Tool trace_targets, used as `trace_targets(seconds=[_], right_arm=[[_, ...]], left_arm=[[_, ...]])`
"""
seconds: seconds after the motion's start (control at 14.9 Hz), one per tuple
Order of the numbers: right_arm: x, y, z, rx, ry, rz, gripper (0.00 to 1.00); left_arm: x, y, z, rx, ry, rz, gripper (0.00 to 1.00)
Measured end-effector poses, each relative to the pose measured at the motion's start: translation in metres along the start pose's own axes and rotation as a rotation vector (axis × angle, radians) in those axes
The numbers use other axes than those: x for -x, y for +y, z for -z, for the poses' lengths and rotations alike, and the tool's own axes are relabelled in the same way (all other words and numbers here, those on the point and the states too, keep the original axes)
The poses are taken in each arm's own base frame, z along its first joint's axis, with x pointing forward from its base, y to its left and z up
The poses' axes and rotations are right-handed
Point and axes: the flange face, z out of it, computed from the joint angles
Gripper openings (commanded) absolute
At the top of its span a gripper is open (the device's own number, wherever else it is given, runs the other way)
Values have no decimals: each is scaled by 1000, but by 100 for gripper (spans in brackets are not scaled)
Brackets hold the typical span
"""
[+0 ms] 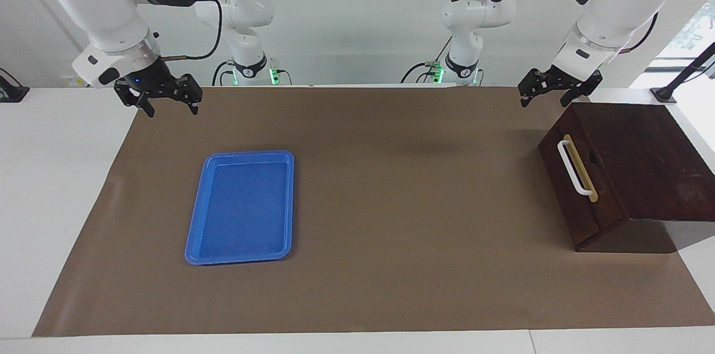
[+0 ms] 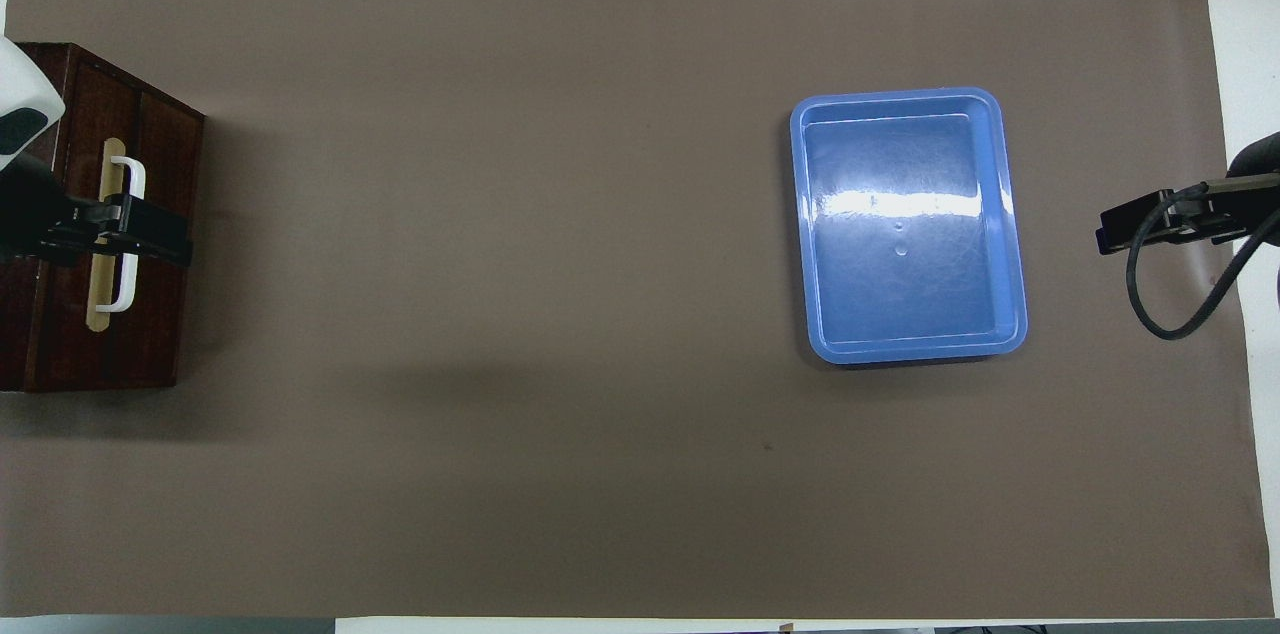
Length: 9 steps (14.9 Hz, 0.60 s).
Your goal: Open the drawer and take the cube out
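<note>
The dark brown wooden box (image 1: pixel 642 158) stands at the left arm's end of the table. Its drawer (image 1: pixel 581 186) is shut, with a white bar handle (image 1: pixel 572 167) on a tan strip. The cube is hidden. My left gripper (image 1: pixel 543 101) hangs open in the air above the middle of the box's handle side, touching nothing. From overhead the left gripper (image 2: pixel 170 246) covers the middle of the handle (image 2: pixel 130 184) on the drawer (image 2: pixel 160 324). My right gripper (image 1: pixel 172 111) waits open and empty above the right arm's end of the brown mat; overhead, the right gripper (image 2: pixel 1108 239) is beside the tray.
An empty blue plastic tray (image 1: pixel 195 231) lies on the brown mat (image 1: pixel 391 203) toward the right arm's end, also seen from overhead as the tray (image 2: pixel 1010 214). White table (image 1: pixel 56 175) borders the mat.
</note>
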Motion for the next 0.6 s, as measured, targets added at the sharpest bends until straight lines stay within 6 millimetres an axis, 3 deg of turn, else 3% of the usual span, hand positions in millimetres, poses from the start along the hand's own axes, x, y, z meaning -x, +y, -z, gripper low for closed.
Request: trace_targets(seconds=[0.4,0.6], right_arm=[[0,0,0,0,0,0,100],[0,0,0,0,0,0,100]], left_arm=[[-1,0,0,-4,11,-5,100],[-10,2,-20,-73,59,-63,100]])
